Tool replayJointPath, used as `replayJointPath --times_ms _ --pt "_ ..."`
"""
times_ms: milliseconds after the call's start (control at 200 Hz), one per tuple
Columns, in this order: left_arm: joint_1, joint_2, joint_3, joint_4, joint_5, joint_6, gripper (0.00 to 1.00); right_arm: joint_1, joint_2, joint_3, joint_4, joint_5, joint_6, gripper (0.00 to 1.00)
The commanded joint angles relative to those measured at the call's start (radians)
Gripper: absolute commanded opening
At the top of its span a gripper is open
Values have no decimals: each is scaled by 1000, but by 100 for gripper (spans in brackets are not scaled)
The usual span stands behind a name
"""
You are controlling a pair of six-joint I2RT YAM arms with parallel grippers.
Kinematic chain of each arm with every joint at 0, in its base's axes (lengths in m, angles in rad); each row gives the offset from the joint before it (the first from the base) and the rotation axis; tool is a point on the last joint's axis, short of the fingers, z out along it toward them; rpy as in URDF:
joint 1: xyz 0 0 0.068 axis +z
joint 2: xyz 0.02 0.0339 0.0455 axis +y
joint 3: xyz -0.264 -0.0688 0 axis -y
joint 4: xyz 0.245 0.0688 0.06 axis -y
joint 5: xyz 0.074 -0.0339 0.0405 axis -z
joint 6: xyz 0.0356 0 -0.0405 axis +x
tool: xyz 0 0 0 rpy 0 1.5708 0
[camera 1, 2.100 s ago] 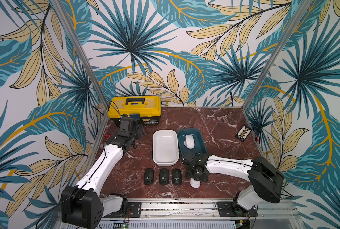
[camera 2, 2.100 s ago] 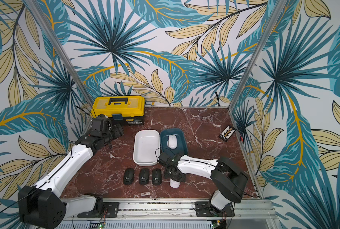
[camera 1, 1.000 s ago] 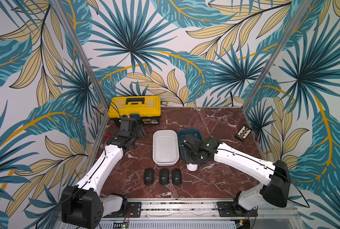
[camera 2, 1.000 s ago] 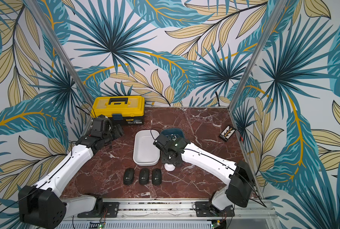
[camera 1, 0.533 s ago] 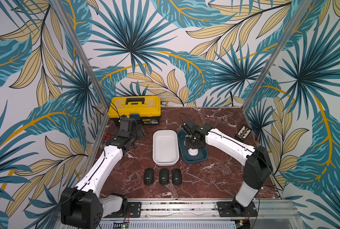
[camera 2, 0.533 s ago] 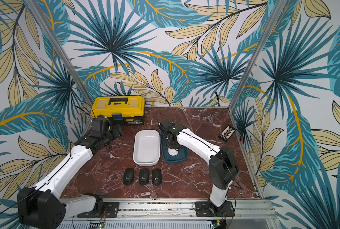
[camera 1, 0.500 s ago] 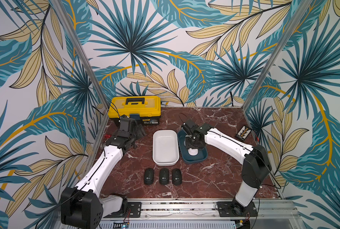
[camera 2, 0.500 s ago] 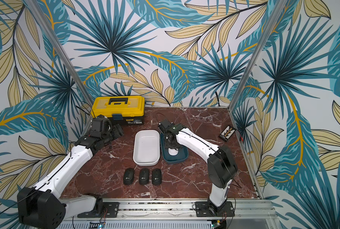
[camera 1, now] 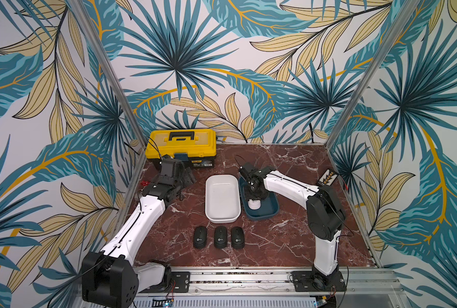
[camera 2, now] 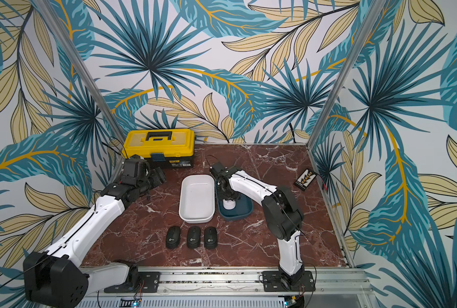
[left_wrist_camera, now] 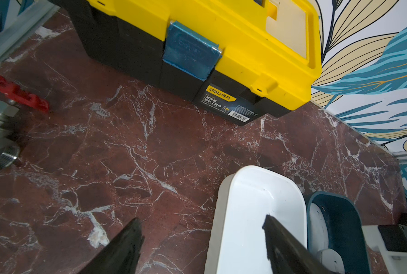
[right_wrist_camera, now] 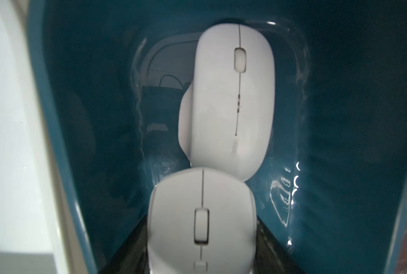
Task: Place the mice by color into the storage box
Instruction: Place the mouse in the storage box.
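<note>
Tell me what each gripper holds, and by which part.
Right gripper holds a white mouse by its two long sides. Left gripper holds nothing; its jaws stand apart.

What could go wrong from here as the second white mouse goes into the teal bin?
1. The right tool holds the short white oval mouse close to, perhaps touching, the longer white mouse in the dark teal plastic bin. Released here, it may land on that mouse or shove it.
2. The white plastic bin sits close beside the teal one, so the arm pulling out might nudge either.
</note>
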Motion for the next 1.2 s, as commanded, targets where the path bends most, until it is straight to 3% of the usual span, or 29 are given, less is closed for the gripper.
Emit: replayJointPath --times_ms 0,90,295,556,726,922,1192 --pt "-3 3 11 -15 3 -12 83 -2 29 5 12 2 17 46" --pt "-3 -5 12 -18 1 -15 83 -2 43 9 9 -2 23 49" --pt "-3 -30 3 -25 0 -15 83 -2 52 17 6 -6 32 68" --pt "-3 -40 7 -27 6 -8 83 -1 10 101 -67 35 38 72" --pt "-3 -53 12 -27 -1 9 83 20 -111 53 -79 19 96 77" --pt "-1 -59 10 -12 -8 23 83 107 -223 -26 -142 25 124 77" --pt "0 -58 5 -5 -24 22 83 322 -257 -136 -197 4 213 77"
